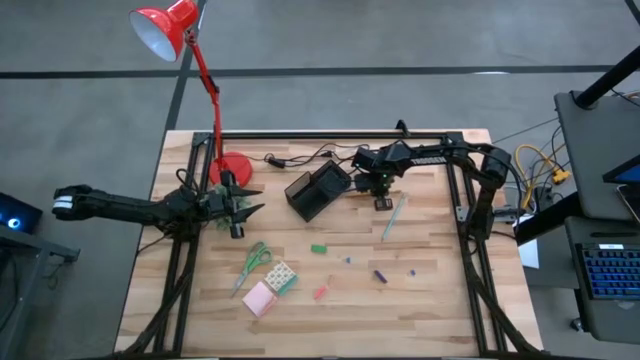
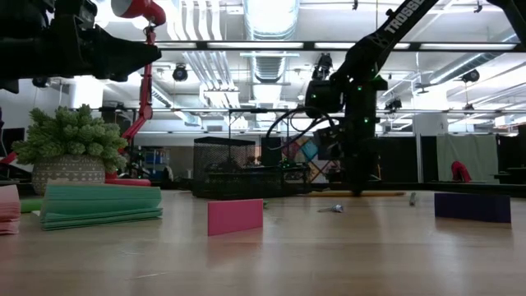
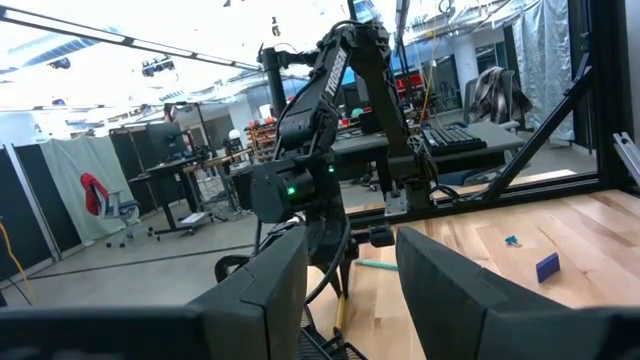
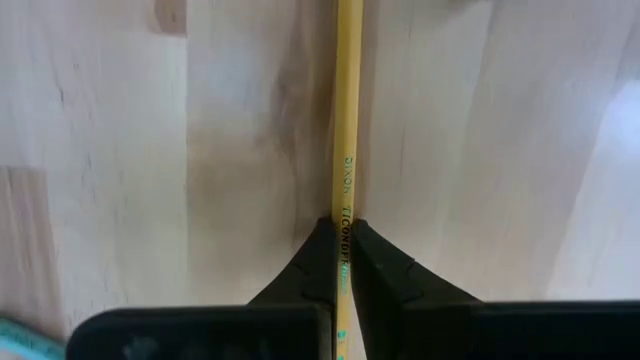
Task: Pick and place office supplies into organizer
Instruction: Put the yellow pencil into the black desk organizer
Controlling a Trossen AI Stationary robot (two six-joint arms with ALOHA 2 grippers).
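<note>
Pale butcher-block wood makes up the desk (image 1: pixel 420 300), and the scene reads best from the high view. At the left edge the left gripper (image 1: pixel 243 207) hangs beside the round red base of the desk lamp (image 1: pixel 236 168), its jaws parted and holding nothing; it looks parked out of the way while the other arm works.

Below it, toward the lower middle of the frame, lie supplies not yet collected: the green-handled scissors (image 1: pixel 254 263), the green-and-white patterned block (image 1: pixel 281 276), the pink square sticky-note pad (image 1: pixel 259 298), plus small green (image 1: pixel 318 248), red (image 1: pixel 320 293) and purple pieces (image 1: pixel 380 276) scattered apart.

Upper centre stands the small black rectangular organizer (image 1: pixel 317 189), set at an angle. Just to its right, the right gripper (image 1: pixel 380 195) has its jaws pinched tight on a thin yellow wooden pencil (image 4: pixel 346 150). The right wrist view shows the pencil lying flat on the wood and running straight out between the fingertips (image 4: pixel 375 262), so the grip crosses the shaft squarely, which should stop it rolling or pivoting. My judgement is that a lift comes next, then a short carry left to the organizer. A slim pale-green pen (image 1: pixel 393 217) lies just right of that gripper.
</note>
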